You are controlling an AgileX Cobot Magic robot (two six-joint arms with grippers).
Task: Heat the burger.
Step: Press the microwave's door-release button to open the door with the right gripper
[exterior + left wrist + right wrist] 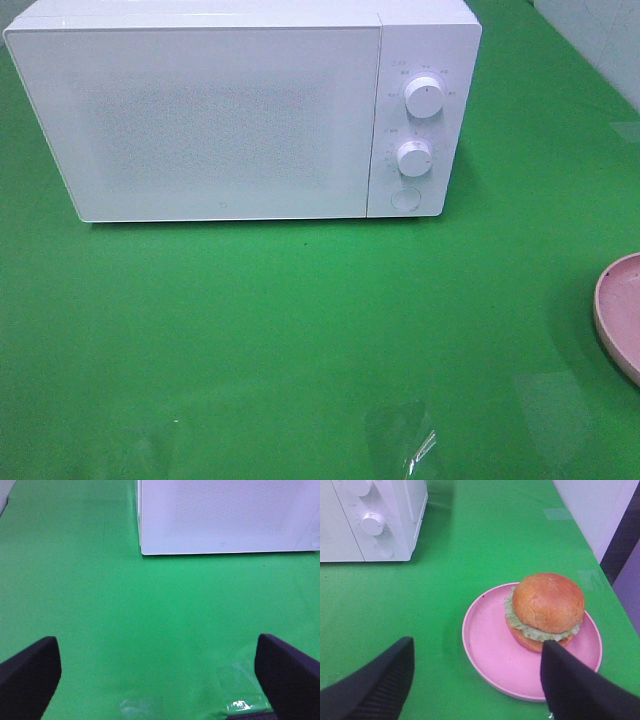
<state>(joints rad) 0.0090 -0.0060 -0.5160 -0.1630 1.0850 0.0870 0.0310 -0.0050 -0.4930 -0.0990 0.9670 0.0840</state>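
The burger (547, 609), golden-brown bun over green lettuce, sits on a round pink plate (490, 645) in the right wrist view. My right gripper (475, 680) is open, short of the plate, with one dark finger (575, 685) overlapping the plate's near rim and the other (375, 685) over green table. The white microwave (230, 110) stands at the back with its door shut. My left gripper (157, 670) is open over bare green table in front of the microwave (225, 515). In the high view neither gripper shows, and only the plate's edge (618, 310) appears at the right border.
Two round knobs (425, 98) (413, 157) and a round button (405, 198) sit on the microwave's right panel. Green cloth (300, 330) covers the table. A pale wall (600, 510) runs along the table's right edge beyond the plate.
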